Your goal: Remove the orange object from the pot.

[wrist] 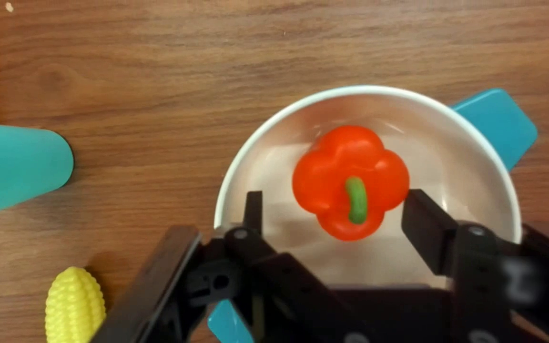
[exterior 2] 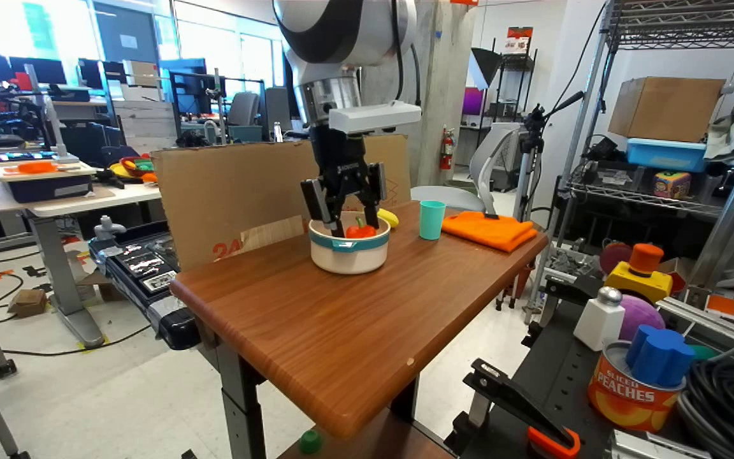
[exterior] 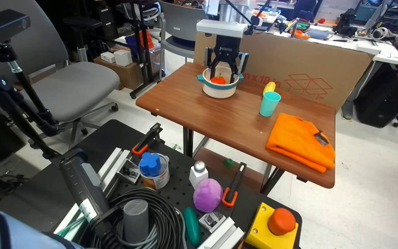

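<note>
The pincer (wrist: 334, 207) had its jaws spread inside the pot (exterior 2: 349, 260), one just beside the orange-red pepper (wrist: 336, 171) lying there and the other apart, so an uneven squeeze risked pushing it sideways or slipping off its rounded, slick-looking sides.

The black gripper (wrist: 334, 207) has its two fingers (wrist: 254, 209) well apart, both tips within the rim of the round cream-white pot (wrist: 429, 147) with teal handles (wrist: 496, 124). Between the fingers, slightly ahead, lies the glossy red-orange pepper (wrist: 327, 178) with a green stem (wrist: 357, 200), nearer to one finger; whether they touch, I cannot tell. Outside the other finger, on the brown wood-grain table (wrist: 136, 62), I see the smooth teal cup (wrist: 24, 164) and, closer to the gripper, the bumpy yellow corn cob (wrist: 74, 305).
</note>
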Available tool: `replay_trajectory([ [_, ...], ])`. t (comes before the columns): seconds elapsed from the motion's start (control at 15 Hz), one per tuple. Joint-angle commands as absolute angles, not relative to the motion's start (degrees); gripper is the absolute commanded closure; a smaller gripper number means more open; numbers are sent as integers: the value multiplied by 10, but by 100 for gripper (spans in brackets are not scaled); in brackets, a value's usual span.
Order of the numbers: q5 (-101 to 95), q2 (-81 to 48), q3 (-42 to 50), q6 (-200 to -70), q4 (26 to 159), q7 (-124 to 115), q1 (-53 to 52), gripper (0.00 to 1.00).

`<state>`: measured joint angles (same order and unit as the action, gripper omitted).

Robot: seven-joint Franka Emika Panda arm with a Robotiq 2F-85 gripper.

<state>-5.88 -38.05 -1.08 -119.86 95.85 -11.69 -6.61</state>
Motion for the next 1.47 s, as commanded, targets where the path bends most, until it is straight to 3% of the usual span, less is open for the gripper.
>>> replay_trajectory([
  [0.0,-65,-397,-2,-1152,927,-117,-78,56],
  [0.13,-64,-399,-3,-1125,919,-119,-78,69],
  [0.2,-60,-400,-4,-1102,912,-120,-77,71],
  [0.67,-65,-335,-17,-1085,928,-111,-85,71],
  [1.4,-116,-136,-27,-1122,1164,-35,-79,71],
])
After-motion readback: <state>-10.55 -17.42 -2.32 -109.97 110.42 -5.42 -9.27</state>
